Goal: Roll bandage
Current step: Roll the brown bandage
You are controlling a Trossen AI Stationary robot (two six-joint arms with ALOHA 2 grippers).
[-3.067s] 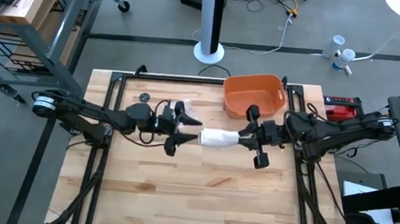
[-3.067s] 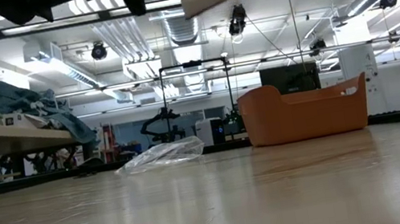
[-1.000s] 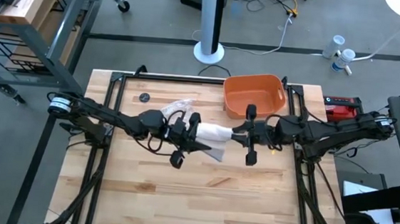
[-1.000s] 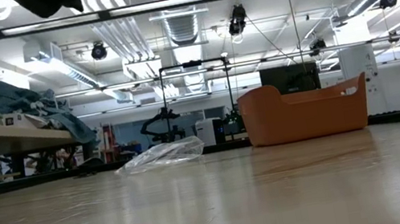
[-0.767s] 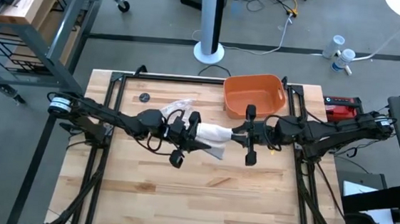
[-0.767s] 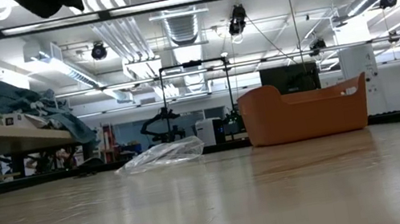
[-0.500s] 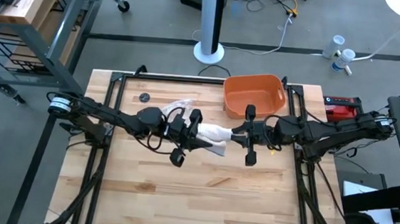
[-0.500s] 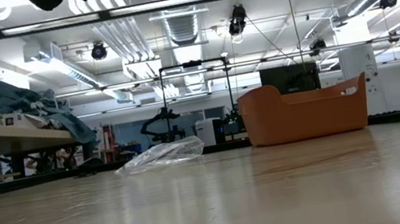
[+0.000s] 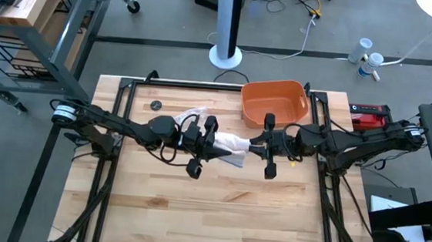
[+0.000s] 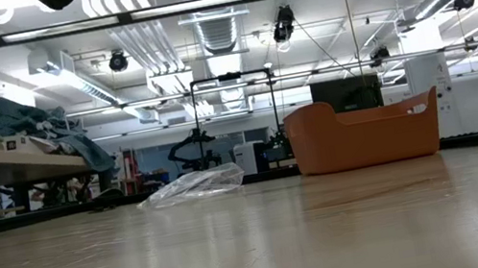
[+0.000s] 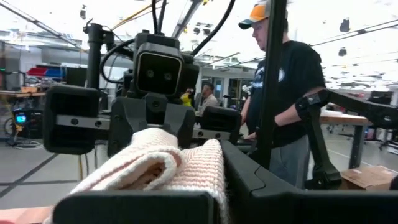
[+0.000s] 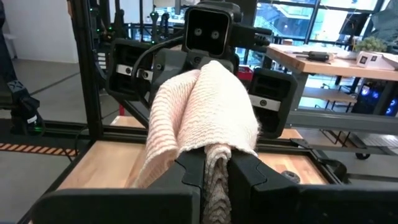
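Wooden slats make up the table (image 9: 217, 206), which sits inside a black frame on a grey workshop floor. From overhead, both arms reach in level from opposite sides and meet above the centre of the table, a little toward its 12 o'clock edge.

The left gripper (image 9: 208, 143) comes in from 9 o'clock with its fingers closed on one end of the bandage (image 9: 230, 144). The right gripper (image 9: 259, 146) comes in from 3 o'clock, its fingers pinched nearly together on the other end. The bandage, an off-white ribbed cloth, hangs bunched between the two grippers and is held clear of the table. A loose grey-white fold droops from it toward 6 o'clock. In the right wrist view the cloth (image 12: 202, 112) is folded over and squeezed into the narrow gap between the dark fingers (image 12: 244, 174), with the opposite gripper directly behind it. In the left wrist view the cloth (image 11: 165, 167) lies rolled over that gripper's fingers.

An orange tub (image 9: 274, 102) stands on the table at about 1 o'clock from the grippers, close to the far edge. A crumpled clear wrapper (image 10: 193, 185) lies on the table at about 11 o'clock from them. A small dark disc (image 9: 156, 105) rests farther toward 10 o'clock.

A person (image 11: 283, 93) in a dark shirt and an orange cap stands beyond the table in the left wrist view.
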